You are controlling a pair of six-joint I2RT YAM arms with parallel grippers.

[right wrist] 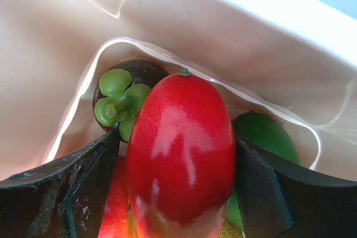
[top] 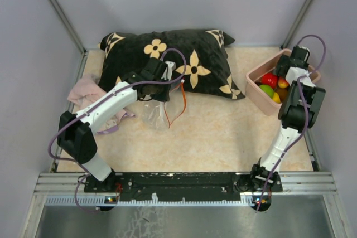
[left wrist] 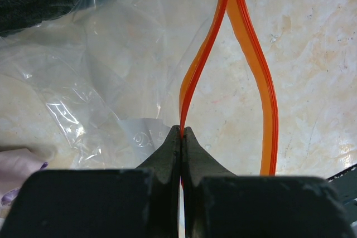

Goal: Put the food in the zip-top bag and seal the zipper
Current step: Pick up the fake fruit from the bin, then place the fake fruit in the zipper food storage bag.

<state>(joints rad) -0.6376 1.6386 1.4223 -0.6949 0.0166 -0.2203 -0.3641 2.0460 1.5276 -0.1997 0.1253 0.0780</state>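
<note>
The clear zip-top bag (top: 152, 112) lies on the table in front of the pillow; it also fills the left wrist view (left wrist: 111, 71). Its red-orange zipper (left wrist: 192, 82) gapes in a loop. My left gripper (left wrist: 182, 132) is shut on one strip of the zipper, and shows at the pillow's edge in the top view (top: 167, 79). The food lies in the pink bin (top: 254, 90). My right gripper (right wrist: 177, 149) is down in the bin, jaws open around a red fruit (right wrist: 184, 121); the right finger touches it and a thin gap shows on the left. A dark fruit with a green stem (right wrist: 120, 101) and a green fruit (right wrist: 268, 132) lie beside it.
A black pillow with cream flowers (top: 167, 54) lies at the back, just behind the bag. A pink cloth (top: 83, 96) lies at the left under my left arm. The pink bin stands at the far right by the wall.
</note>
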